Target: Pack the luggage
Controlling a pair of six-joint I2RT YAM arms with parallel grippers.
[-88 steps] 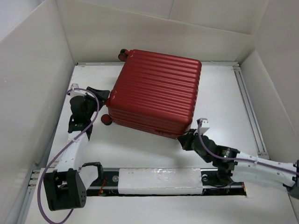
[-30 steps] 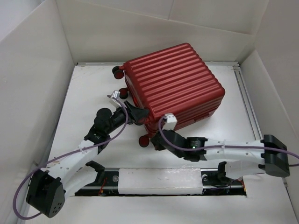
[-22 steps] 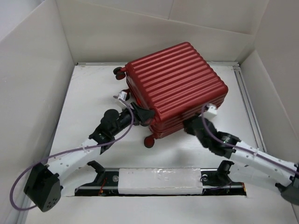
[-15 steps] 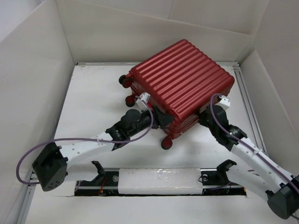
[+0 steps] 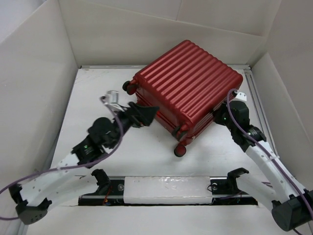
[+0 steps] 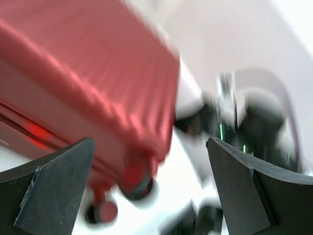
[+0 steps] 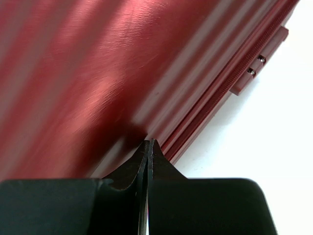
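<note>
The luggage [image 5: 188,85] is a closed dark red ribbed suitcase, lying turned on the table, dark wheels at its left and near corners. My left gripper [image 5: 146,115] is open and empty, just left of the suitcase's near-left side. In the left wrist view the picture is blurred; the suitcase corner [image 6: 93,93] and two wheels lie between the wide-apart fingers [image 6: 54,188]. My right gripper [image 5: 218,116] is shut and empty, its tips pressed against the suitcase's right side. In the right wrist view the closed tips [image 7: 148,147] touch the ribbed shell [image 7: 98,73] near its zipper seam.
White walls surround the table [image 5: 98,98] on the left, back and right. A metal rail [image 5: 259,105] runs along the table's right side. The arm bases and a white padded bar [image 5: 166,188] lie along the near edge.
The suitcase has been pushed and turned counter-clockwise toward the back right. My left gripper has pulled back from it and risen. My right gripper has swung round to the suitcase's right side.
</note>
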